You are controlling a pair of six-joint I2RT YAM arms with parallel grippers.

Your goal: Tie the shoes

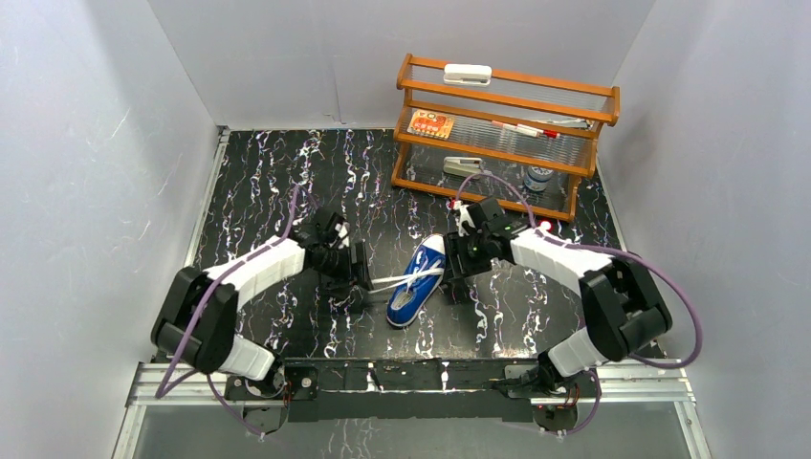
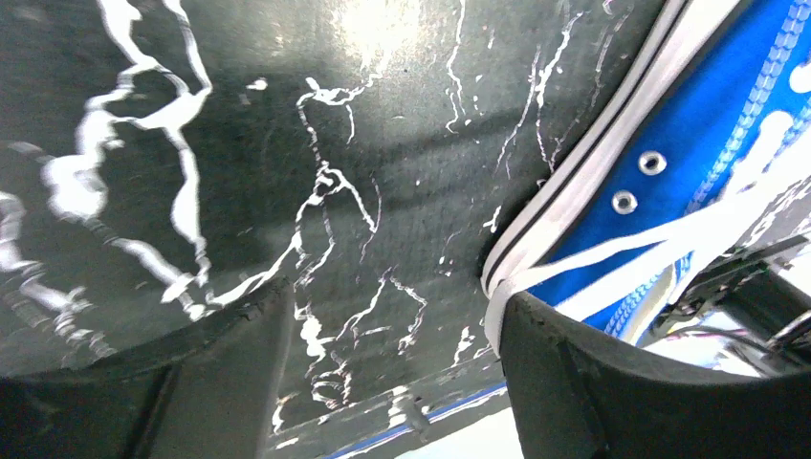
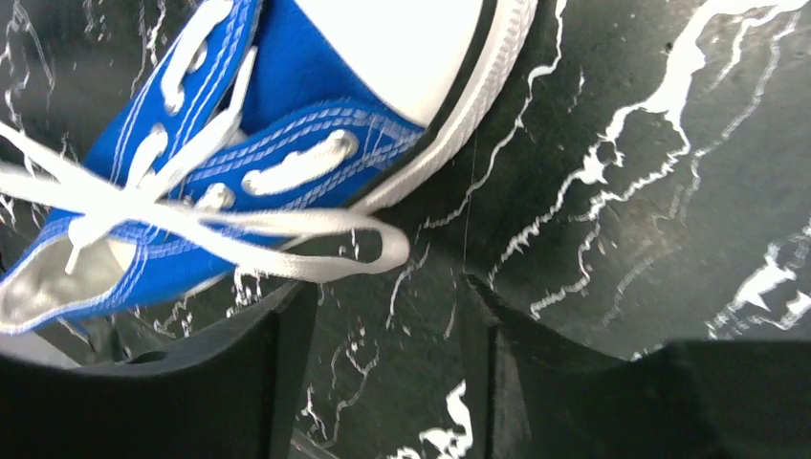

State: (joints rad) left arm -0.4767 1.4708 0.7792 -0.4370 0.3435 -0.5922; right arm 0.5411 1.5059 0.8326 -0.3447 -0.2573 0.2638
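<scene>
Black, white-veined table (image 1: 277,182) is enclosed by 3 grey walls (image 1: 86,143). At centre, 1 blue sneaker (image 1: 417,287) with white toe cap and spread white laces (image 3: 287,225) is flanked by left gripper (image 2: 392,382) and right gripper (image 3: 383,382), both parted and empty. Wooden rack (image 1: 507,96) is stationed behind.

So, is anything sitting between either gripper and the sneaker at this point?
Only the sneaker's laces are. The left gripper and right gripper flank the sneaker, jaws open, with laces stretching across to the left gripper. A lace loop lies just ahead of the right gripper. The wooden rack stands well behind.
</scene>
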